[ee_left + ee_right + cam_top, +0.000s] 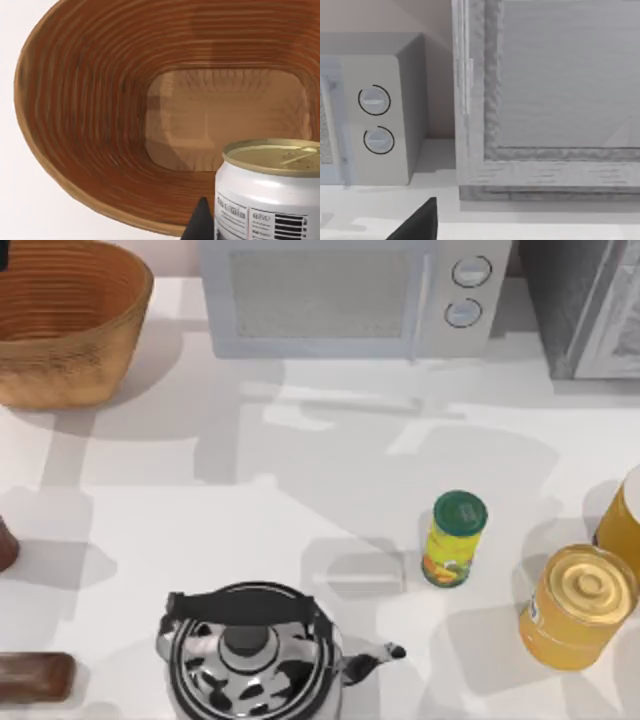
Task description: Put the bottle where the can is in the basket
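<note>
The wicker basket (60, 325) stands at the table's back left; its bare floor (225, 120) lies below my left wrist camera. The white can (270, 195) with a dull gold top hangs above the basket's rim, close to that camera. My left gripper (265, 225) is shut on the can, one dark fingertip (201, 220) against its side. The bottle (455, 538), yellow with a green cap, stands upright on the table right of centre, with no gripper near it. A dark part of my right gripper (417, 222) faces the microwave and a grey cabinet.
A microwave (340, 295) stands along the back, a grey cabinet (590, 300) at back right. A black-and-white kettle (250, 655) sits at the front. Two yellow jars (578, 605) stand at the right edge. Brown objects (30, 677) lie at the left edge.
</note>
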Robot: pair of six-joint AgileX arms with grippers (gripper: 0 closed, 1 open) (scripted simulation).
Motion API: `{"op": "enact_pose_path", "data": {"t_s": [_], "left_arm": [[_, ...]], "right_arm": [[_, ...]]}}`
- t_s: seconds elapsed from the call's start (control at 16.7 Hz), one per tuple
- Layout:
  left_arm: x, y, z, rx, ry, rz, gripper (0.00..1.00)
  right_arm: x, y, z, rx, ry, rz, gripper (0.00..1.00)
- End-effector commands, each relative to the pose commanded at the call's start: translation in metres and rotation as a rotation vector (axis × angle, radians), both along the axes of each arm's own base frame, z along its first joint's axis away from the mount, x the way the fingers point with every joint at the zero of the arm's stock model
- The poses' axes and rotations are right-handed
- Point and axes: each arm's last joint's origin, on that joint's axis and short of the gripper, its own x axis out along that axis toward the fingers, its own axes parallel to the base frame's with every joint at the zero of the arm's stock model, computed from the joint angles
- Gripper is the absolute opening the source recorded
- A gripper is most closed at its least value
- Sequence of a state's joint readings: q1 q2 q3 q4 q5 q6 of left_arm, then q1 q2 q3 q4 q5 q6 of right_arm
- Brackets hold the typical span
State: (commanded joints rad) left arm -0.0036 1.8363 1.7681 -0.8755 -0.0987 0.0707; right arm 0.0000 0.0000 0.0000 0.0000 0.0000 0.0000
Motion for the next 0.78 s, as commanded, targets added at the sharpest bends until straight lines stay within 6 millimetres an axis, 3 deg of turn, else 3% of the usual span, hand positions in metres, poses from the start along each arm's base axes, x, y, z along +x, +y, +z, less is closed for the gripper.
{"op": "enact_pose_path", "data": {"t_s": [0.12, 0.3, 0.54, 0.78], "left_arm": [[-0.058, -0.002, 0.019, 0.01, -0.117, 0.012, 0.0], [-0.148, -0.004, 0.015, 0.007, -0.295, 0.023, 0.0], [-0.24, -0.005, -0.034, -0.023, -0.54, 0.017, 0.0], [-0.285, -0.006, -0.098, -0.064, -0.762, -0.012, 0.0]], "right_arm": [[0.0, 0.0, 0.0, 0.0, 0.0, 0.0, 1.0], [0.0, 0.0, 0.0, 0.0, 0.0, 0.0, 1.0], [0.0, 0.0, 0.0, 0.0, 0.0, 0.0, 1.0], [0.0, 0.0, 0.0, 0.0, 0.0, 0.0, 1.0]]}}
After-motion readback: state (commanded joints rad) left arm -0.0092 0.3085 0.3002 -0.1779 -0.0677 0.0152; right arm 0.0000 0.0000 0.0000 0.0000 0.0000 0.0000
